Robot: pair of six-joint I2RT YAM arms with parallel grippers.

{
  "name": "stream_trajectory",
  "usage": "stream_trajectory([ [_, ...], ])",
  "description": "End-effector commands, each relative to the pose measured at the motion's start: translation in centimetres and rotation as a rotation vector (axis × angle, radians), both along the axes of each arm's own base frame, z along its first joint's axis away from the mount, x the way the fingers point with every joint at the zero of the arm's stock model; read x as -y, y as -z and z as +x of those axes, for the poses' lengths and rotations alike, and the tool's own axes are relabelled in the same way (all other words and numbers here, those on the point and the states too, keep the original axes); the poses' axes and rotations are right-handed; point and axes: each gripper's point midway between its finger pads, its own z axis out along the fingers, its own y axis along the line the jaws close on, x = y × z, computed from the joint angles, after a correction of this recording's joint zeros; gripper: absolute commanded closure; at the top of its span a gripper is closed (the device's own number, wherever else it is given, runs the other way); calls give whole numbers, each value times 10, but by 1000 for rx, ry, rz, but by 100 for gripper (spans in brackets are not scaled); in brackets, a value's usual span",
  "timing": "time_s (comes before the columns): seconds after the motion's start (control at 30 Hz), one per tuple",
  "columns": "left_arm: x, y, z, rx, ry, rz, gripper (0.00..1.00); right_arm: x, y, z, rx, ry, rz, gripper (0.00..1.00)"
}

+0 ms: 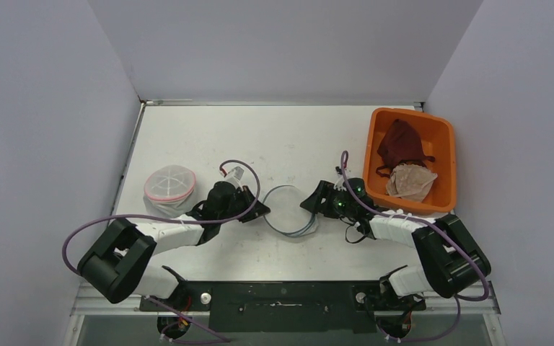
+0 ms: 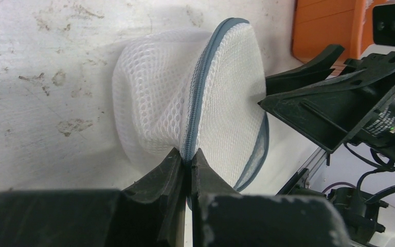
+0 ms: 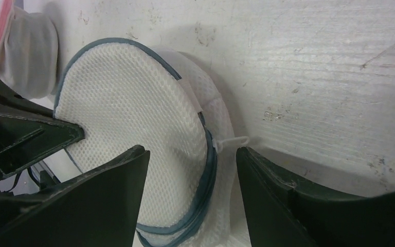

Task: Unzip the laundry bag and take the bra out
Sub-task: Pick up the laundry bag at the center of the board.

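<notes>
A white mesh laundry bag (image 1: 288, 211) with blue-grey trim lies mid-table between both grippers. My left gripper (image 1: 260, 210) is shut on the bag's zipped blue-grey edge (image 2: 198, 92), pinching it at the fingertips (image 2: 187, 157). My right gripper (image 1: 316, 204) is open at the bag's right side, its jaws straddling the trim and a white zip pull loop (image 3: 235, 140) without touching them (image 3: 190, 154). The bra is hidden; none shows inside this bag (image 3: 133, 118).
A second mesh bag with pink trim (image 1: 169, 185), bulging with something pale, sits left of the left arm. An orange bin (image 1: 443, 133) at the right holds a dark red garment (image 1: 400, 144) and a beige one (image 1: 411, 180). Walls enclose the table.
</notes>
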Motion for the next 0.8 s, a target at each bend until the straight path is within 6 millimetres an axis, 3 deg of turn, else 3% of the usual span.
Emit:
stream_trajectory([
  [0.0, -4, 11, 4, 10, -5, 32, 100, -19, -28, 15, 115, -37, 77, 39],
  [0.17, -4, 28, 2, -31, -2, 59, 100, -13, -18, 10, 122, -24, 33, 53],
  [0.57, -7, 62, 2, -88, -9, 121, 100, 10, 14, -9, 157, -10, -161, 61],
  [0.67, -5, 60, 2, -82, -9, 117, 100, 13, 8, -9, 171, 3, -160, 53],
  [0.77, -4, 54, 3, -67, -5, 119, 100, 16, -17, -3, 224, 46, -154, 38],
])
